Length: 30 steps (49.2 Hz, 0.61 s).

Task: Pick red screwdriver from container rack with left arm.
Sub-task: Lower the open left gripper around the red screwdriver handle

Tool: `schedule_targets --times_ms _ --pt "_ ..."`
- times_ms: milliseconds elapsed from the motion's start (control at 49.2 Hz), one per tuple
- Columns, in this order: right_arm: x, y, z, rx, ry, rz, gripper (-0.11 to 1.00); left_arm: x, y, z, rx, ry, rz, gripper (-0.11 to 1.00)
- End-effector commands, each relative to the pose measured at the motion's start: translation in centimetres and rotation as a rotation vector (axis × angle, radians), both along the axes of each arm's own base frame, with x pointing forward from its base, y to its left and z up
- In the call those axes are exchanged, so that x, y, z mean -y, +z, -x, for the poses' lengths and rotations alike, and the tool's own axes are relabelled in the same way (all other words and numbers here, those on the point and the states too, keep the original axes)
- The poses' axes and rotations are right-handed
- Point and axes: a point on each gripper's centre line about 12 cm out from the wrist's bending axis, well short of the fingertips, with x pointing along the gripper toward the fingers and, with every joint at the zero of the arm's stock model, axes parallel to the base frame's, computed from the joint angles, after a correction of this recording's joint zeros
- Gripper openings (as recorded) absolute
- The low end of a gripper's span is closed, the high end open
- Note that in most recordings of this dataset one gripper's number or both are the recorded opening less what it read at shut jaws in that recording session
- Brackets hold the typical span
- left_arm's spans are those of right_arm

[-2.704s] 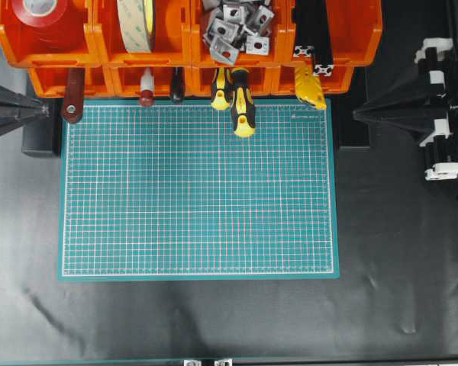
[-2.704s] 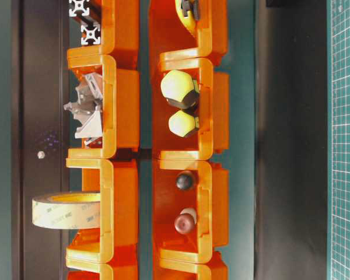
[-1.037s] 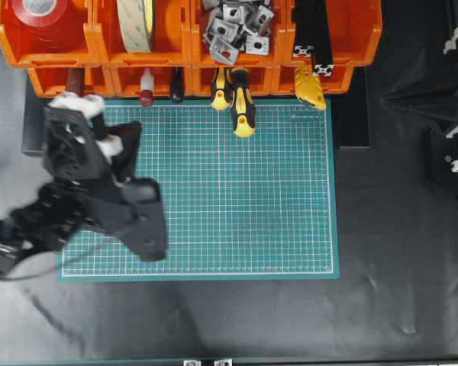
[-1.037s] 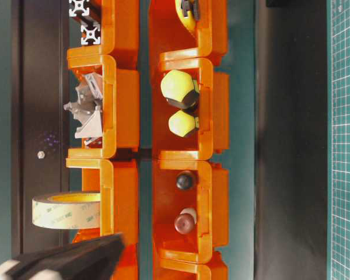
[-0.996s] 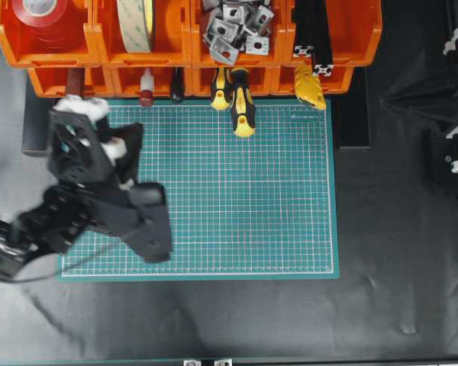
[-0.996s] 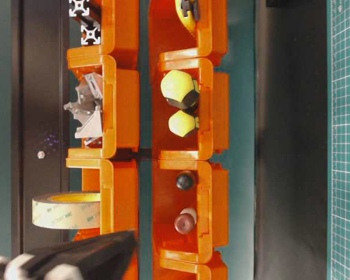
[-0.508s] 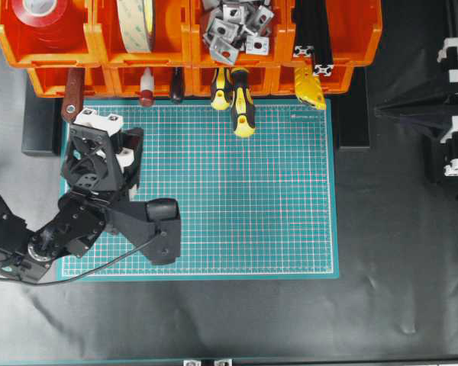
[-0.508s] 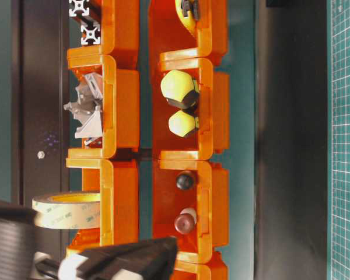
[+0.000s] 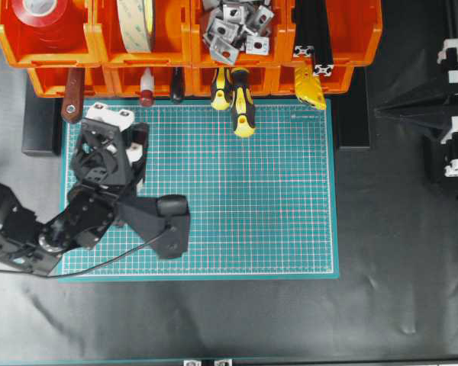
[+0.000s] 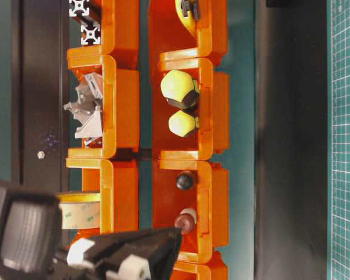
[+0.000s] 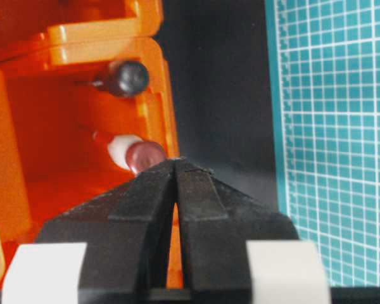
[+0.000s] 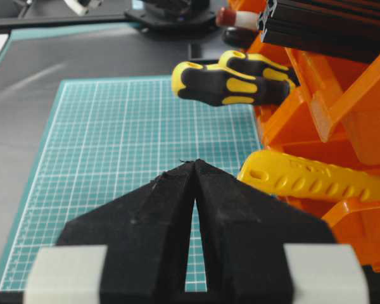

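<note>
A: Black, skeletal left arm (image 9: 99,191) leans over the green gridded cutting mat's (image 9: 237,206) left edge; its left gripper (image 11: 175,163) is pinched closed, empty, tips near the slim red screwdriver (image 11: 136,154).

B: Where does it sit?

A: In the orange plastic container rack's (image 9: 187,46) lower tier, beside one black-capped tool (image 11: 128,77). Two yellow-and-black screwdrivers (image 9: 237,99) overhang the mat. The right gripper (image 12: 195,166) is likewise closed, empty.
</note>
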Motion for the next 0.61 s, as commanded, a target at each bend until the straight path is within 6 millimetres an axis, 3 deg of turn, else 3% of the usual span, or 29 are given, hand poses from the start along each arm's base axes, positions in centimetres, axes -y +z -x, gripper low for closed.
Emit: schedule_targets --times_ms 0,102,183,366,447,508,590 --pt "0.0 0.5 -0.2 0.011 0.004 0.003 -0.01 -0.1 1.8 -0.7 0.055 0.0 0.018 0.01" --pt "0.0 0.5 -0.2 0.011 0.004 0.006 -0.01 0.1 2.7 -1.2 0.075 -0.002 0.027 0.05" --pt "0.0 0.5 -0.1 0.012 0.004 0.008 -0.01 -0.1 3.1 -1.4 0.089 0.003 0.033 0.17" --pt "-0.1 0.6 -0.1 0.014 0.009 0.006 -0.01 -0.8 2.9 -1.5 0.093 0.01 0.043 0.68" --pt "-0.2 0.6 -0.1 0.014 0.01 0.006 -0.01 -1.1 2.4 -1.4 0.08 0.006 0.042 0.86" --pt "-0.2 0.7 -0.1 0.02 0.014 0.008 -0.01 -1.4 2.3 -1.1 0.077 0.006 0.042 0.91" --pt "-0.3 0.7 0.0 0.023 0.021 0.005 -0.01 -1.9 2.1 -0.8 0.072 0.011 0.042 0.87"
